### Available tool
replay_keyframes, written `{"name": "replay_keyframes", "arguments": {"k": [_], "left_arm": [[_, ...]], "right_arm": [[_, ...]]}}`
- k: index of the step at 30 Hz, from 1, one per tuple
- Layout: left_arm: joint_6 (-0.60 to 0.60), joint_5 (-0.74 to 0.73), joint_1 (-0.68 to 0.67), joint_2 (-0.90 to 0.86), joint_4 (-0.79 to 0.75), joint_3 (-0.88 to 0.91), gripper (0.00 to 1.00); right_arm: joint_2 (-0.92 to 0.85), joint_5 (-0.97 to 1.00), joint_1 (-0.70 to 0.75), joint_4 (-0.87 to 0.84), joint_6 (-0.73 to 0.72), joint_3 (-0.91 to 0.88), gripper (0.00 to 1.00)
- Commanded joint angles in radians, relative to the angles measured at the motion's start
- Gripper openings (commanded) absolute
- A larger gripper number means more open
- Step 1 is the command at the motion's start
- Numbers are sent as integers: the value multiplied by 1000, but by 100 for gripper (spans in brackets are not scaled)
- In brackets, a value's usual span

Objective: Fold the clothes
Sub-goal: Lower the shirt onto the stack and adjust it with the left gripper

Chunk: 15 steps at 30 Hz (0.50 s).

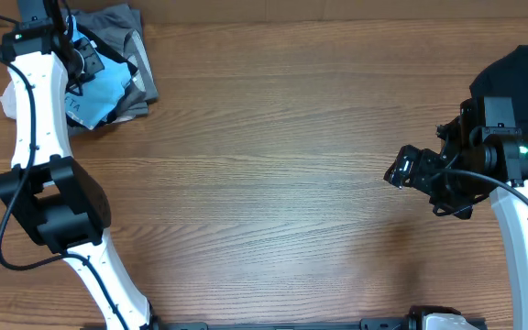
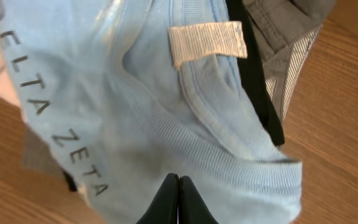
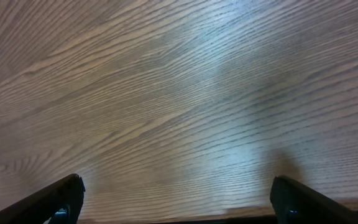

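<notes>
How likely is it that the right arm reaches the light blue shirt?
Probably not. The light blue shirt lies at the left corner with the left end effector shut above it; the right end effector hangs open at the opposite side.

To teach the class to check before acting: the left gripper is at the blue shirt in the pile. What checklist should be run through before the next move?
1. Left gripper closed on the blue shirt at its ribbed edge: not ok; it is shut and empty above the shirt.
2. How much cloth is pinched: none.
3. Blue shirt free of the other clothes: not ok; it lies bunched with a grey garment and a black garment.
4. Right gripper open and empty, ready to help: ok.
5. Bare table in the middle for spreading the shirt: ok.
</notes>
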<state>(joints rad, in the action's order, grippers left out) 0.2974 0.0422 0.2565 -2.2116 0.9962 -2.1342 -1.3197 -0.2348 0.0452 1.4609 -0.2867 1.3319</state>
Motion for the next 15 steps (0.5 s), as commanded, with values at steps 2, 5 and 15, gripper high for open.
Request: {"name": "replay_keyframes", "arguments": {"k": [2, 5, 15], "left_arm": [[32, -12, -2, -89, -31, 5, 4], [29, -74, -2, -140, -114, 5, 4], [14, -173, -32, -195, -322, -6, 11]], "right_arm": [[0, 14, 0, -12, 7, -2, 100], [0, 23, 0, -22, 7, -2, 100], [0, 26, 0, -19, 7, -2, 100]]}}
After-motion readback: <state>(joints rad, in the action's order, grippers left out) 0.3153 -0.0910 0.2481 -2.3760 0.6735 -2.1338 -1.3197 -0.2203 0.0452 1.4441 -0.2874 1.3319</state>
